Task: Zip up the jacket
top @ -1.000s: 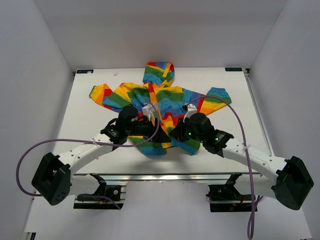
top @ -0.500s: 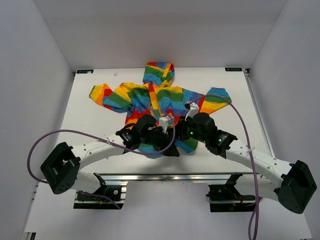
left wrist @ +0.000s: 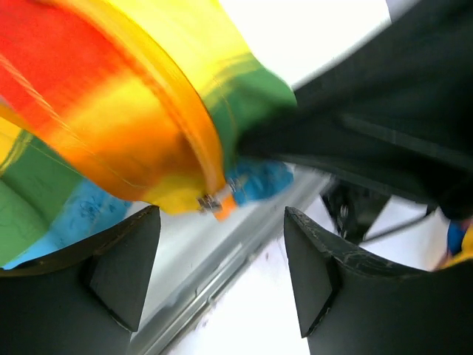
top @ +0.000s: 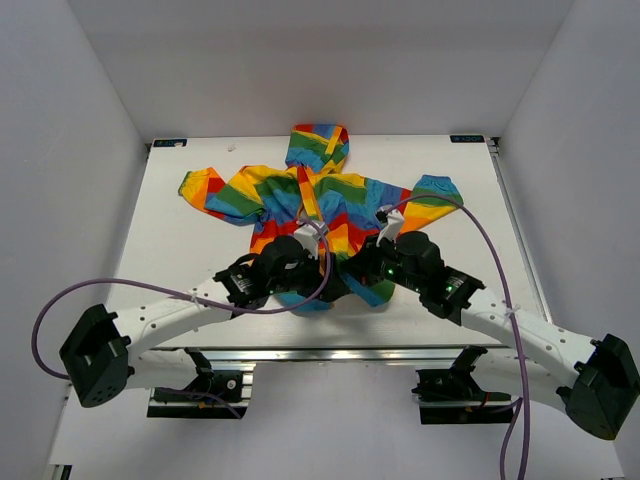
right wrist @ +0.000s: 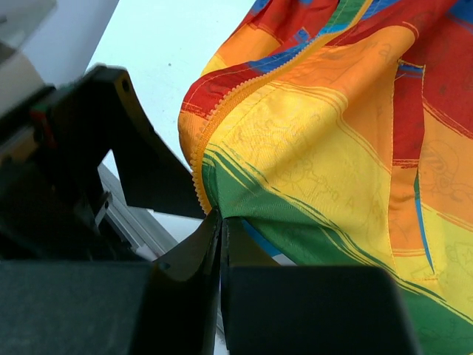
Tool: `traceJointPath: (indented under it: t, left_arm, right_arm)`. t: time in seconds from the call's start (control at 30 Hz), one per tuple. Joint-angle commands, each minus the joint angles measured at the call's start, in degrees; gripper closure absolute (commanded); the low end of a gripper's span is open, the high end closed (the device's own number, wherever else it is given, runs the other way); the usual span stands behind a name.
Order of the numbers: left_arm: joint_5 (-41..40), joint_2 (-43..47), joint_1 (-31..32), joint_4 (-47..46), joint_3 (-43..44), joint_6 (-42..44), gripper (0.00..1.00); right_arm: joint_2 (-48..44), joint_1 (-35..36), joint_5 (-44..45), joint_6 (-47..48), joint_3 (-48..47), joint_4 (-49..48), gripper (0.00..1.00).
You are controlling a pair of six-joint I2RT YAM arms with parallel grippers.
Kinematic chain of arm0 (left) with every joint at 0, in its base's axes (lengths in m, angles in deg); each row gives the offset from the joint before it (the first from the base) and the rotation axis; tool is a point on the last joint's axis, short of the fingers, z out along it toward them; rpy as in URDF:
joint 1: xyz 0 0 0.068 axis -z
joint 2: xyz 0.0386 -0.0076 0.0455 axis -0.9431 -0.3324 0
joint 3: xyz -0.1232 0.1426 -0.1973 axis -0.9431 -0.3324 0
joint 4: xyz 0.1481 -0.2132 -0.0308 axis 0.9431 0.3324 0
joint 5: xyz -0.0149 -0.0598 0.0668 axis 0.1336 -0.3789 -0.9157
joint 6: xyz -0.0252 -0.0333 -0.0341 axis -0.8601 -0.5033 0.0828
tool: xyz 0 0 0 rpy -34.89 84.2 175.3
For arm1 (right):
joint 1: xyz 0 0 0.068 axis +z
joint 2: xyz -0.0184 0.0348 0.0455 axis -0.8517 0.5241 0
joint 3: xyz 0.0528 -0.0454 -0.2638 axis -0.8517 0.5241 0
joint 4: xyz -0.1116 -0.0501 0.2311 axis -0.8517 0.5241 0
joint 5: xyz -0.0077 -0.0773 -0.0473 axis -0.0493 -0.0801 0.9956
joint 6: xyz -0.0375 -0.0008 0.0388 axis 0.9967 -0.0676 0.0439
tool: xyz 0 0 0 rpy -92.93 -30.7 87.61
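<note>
Jacket lies spread on the counter, centred and toward the far side, hood at the far edge and one sleeve out to each side. In the top view both tools sit at its near hem in the middle: left tool comes in from the left, right tool from the right, the two close together over the bottom stripes. Right wrist view: right tool has its fingers pressed together with no gap I can see, pinching the hem of the jacket at the green stripe, just beside the bottom of the zipper. From that pinch the cloth runs up and away. Left wrist view is motion-blurred. There the left tool stands wide open with nothing between the fingers. The bottom corner of the jacket hangs just above and beyond the gap. The zipper ends there in a small metal piece over the middle of the opening. I cannot tell whether it touches either finger. The right tool's dark body fills the right of that view, at the green edge of the cloth.
</note>
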Motion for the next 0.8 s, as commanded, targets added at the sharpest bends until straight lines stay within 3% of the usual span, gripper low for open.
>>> traceJointPath:
  t: [0.0,0.23,0.3,0.37,0.47,0.5,0.63,0.77]
  left_arm:
    - [-6.7,-0.3,-0.1,-2.5,0.9,-4.7,0.22]
    - [-7.2,-1.3,-0.3,-7.0,0.9,-8.4,0.29]
    - [-6.8,-1.2,-0.3,-7.6,0.5,-8.6,0.37]
    - [-6.9,-1.5,-0.3,-7.6,0.5,-8.9,0.49]
    - [-7.0,-2.1,-0.3,-5.8,0.9,-9.5,0.85]
    - [-7.0,-2.1,-0.3,-5.2,0.8,-9.5,0.9]
    - [-4.5,-0.3,-0.3,-3.5,-1.3,-9.1,0.96]
    - [8.9,-0.4,-0.2,-4.5,-3.6,-3.2,0.87]
  right_arm:
    - [-1.4,0.3,-2.0,0.7,1.3,-5.0,1.0]
    - [-1.8,0.3,-2.5,0.1,2.4,-5.9,1.0]
    - [-2.5,0.3,-2.5,-0.2,3.1,-6.5,1.0]
    - [-3.0,0.3,-2.4,-0.3,3.4,-7.2,1.0]
    - [-3.4,0.3,-2.4,-0.3,3.4,-7.1,1.0]
    - [-3.7,0.3,-2.3,-0.2,3.4,-7.0,1.0]
    - [-4.8,0.3,1.0,0.1,2.9,-6.2,1.0]
    - [-5.1,0.3,6.0,0.9,1.0,-4.0,1.0]
